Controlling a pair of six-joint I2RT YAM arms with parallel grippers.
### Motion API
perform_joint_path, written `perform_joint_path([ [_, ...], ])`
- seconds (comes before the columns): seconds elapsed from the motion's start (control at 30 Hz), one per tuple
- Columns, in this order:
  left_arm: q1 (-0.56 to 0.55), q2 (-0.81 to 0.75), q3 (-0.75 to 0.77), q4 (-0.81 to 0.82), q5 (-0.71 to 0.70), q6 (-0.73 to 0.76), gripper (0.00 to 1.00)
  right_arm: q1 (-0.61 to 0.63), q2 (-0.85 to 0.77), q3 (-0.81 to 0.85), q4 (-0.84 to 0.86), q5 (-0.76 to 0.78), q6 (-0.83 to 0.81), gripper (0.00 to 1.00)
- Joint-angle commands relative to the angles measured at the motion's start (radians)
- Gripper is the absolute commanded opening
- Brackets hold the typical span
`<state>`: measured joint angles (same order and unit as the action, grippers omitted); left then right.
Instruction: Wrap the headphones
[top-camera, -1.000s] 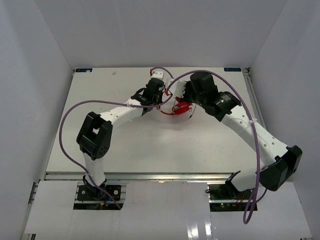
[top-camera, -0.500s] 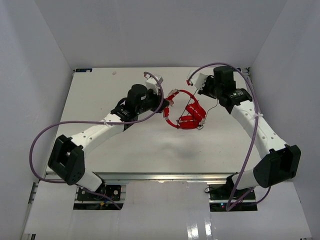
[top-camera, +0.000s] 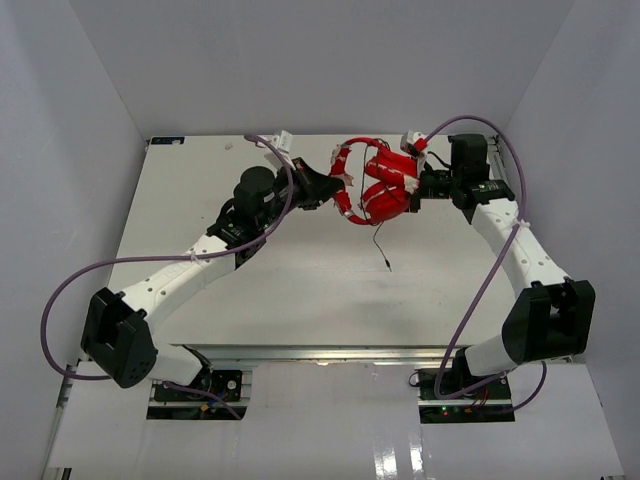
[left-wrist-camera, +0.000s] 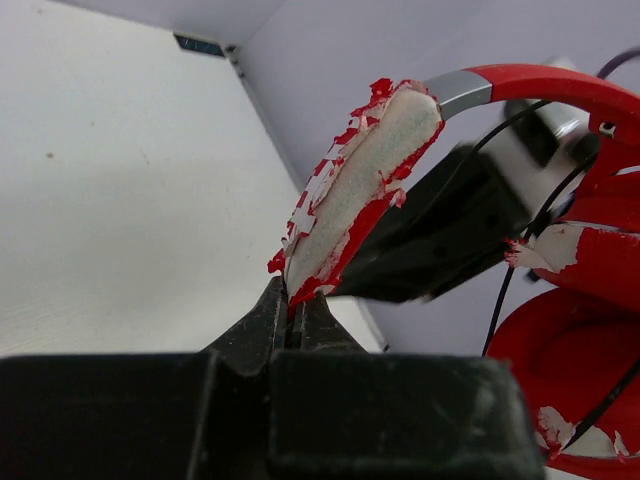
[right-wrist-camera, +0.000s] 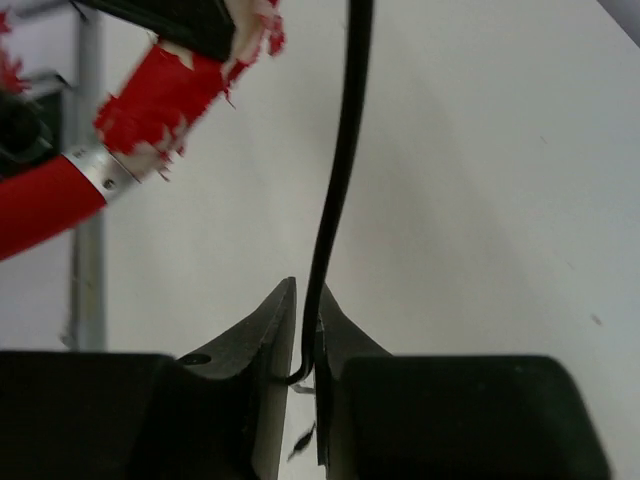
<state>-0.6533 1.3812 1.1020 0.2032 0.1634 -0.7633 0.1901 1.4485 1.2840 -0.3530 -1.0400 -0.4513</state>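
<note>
The red headphones (top-camera: 378, 182) hang in the air over the far middle of the table, held between both arms. My left gripper (top-camera: 328, 185) is shut on the worn, padded middle of the headband (left-wrist-camera: 360, 170); its tips (left-wrist-camera: 293, 305) pinch the pad's lower edge. A red ear cup (left-wrist-camera: 575, 335) shows to the right of it. My right gripper (top-camera: 428, 186) is slightly open and opening around the thin black cable (right-wrist-camera: 340, 180), which runs up from between its tips (right-wrist-camera: 308, 300). The loose cable end with the plug (top-camera: 386, 262) dangles down towards the table.
White enclosure walls stand close behind and at both sides. The table's far edge (top-camera: 320, 137) lies just beyond the headphones. Thick purple cables (top-camera: 110, 265) loop along both arms. The white table surface (top-camera: 320, 290) lies below.
The left gripper has lifted the headphones higher and swung them round. The cable end now hangs free below them.
</note>
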Motion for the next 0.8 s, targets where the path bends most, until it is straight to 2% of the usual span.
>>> perform_joint_path([
  [0.0,-0.019,-0.058,0.111,0.186,-0.111,-0.185,0.0,0.008,0.017,-0.124,0.666,-0.358,0.587,0.21],
  [0.07,-0.024,-0.027,0.134,0.205,-0.124,-0.218,0.0,0.018,0.024,-0.179,0.988,-0.363,0.934,0.29],
  [0.13,-0.034,0.003,0.187,0.208,-0.151,-0.246,0.0,0.037,0.046,-0.218,1.261,-0.353,1.158,0.34],
  [0.27,-0.039,0.038,0.269,0.159,-0.269,-0.258,0.0,0.063,0.072,-0.244,1.458,-0.337,1.295,0.36],
  [0.4,-0.04,0.049,0.325,0.139,-0.357,-0.275,0.0,0.103,0.051,-0.306,1.519,-0.313,1.315,0.34],
  [0.53,-0.04,0.087,0.383,0.122,-0.353,-0.286,0.0,0.123,0.053,-0.307,1.57,-0.307,1.338,0.35],
  [0.67,-0.04,0.099,0.419,0.096,-0.343,-0.267,0.0,0.105,0.044,-0.288,1.525,-0.324,1.276,0.6],
  [0.73,-0.04,0.096,0.44,0.066,-0.35,-0.242,0.0,0.058,0.022,-0.271,1.422,-0.339,1.192,0.63],
  [0.77,-0.04,0.092,0.445,0.058,-0.356,-0.232,0.0,0.018,0.005,-0.265,1.318,-0.327,1.136,0.64],
])
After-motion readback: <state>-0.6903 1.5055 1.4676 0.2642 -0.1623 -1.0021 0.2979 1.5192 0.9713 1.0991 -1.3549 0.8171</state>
